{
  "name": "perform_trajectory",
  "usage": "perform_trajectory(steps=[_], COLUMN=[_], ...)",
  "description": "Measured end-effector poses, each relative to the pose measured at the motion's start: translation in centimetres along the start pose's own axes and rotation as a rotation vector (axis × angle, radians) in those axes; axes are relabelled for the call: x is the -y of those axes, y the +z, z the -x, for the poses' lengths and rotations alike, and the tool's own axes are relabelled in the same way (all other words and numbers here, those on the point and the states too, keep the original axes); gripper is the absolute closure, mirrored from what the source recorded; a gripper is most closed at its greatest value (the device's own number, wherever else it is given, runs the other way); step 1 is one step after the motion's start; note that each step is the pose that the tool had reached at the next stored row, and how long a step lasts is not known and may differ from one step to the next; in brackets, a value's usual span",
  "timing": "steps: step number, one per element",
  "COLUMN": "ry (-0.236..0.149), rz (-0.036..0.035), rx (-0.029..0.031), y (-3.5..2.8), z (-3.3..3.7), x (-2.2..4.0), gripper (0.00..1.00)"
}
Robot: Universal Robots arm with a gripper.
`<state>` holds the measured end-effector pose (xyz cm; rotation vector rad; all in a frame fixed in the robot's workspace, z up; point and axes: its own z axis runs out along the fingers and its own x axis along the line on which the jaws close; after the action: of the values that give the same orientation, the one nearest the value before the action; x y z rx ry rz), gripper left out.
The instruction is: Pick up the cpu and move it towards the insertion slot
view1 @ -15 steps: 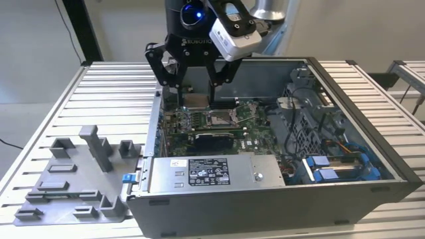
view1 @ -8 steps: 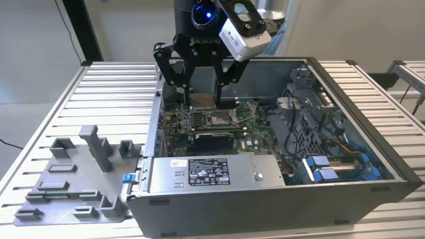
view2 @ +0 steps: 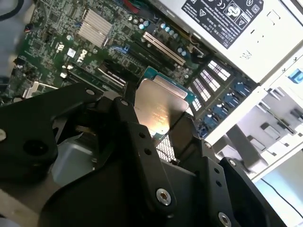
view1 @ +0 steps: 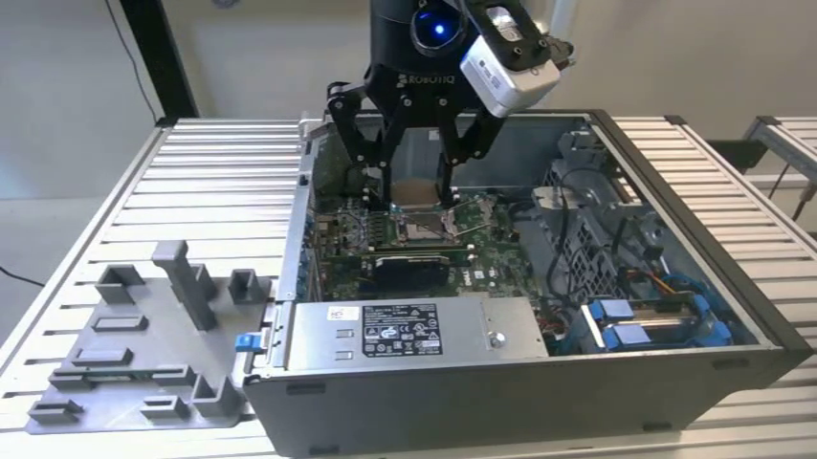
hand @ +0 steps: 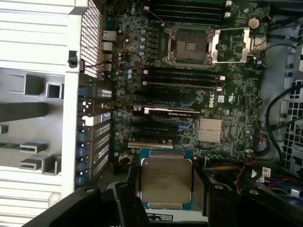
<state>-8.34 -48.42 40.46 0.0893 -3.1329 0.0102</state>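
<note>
Nearest, in the exterior view, a grey tray (view1: 141,354) sits on the slatted worktop (view1: 217,182) beside the open computer case (view1: 511,382). Deeper inside, the insertion slot (view1: 422,228) lies on the green board. On the near side of it, the claw (view1: 411,198) pinches the cpu (view1: 411,189) by opposite edges, lifted off the board and not touching the slot.
</note>
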Motion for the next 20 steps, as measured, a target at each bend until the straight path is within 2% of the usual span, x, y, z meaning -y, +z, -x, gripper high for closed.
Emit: perform_trajectory(steps=[7, 20], ry=[0.000, 0.000], rz=[0.0000, -0.0001], rx=[0.0000, 0.0000], y=[-0.01, -0.03], z=[1.50, 3.59], x=[0.09, 0.21], gripper=[1.00, 1.00])
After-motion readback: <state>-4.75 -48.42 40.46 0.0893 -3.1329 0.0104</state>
